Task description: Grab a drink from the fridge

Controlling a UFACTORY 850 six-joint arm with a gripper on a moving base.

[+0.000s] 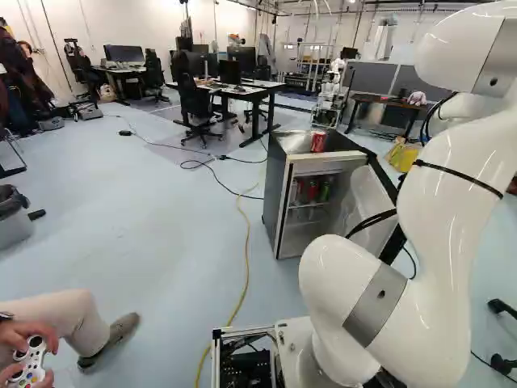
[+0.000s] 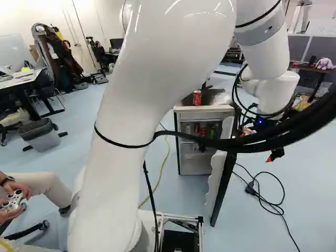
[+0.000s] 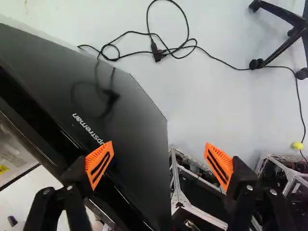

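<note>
Red and green metal drink cans sit inside the small dark fridge, across its open black door from the black two-fingered gripper, spread wide, holding nothing! Swing straight over and a finger might snag that door, rocking the red can on top. Beyond the gripper: pale floor, tangled black cable.

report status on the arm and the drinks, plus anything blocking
Fingers open, holding nothing. Cans inside fridge, red can on top. Open door stands between fingers and shelved cans.
</note>
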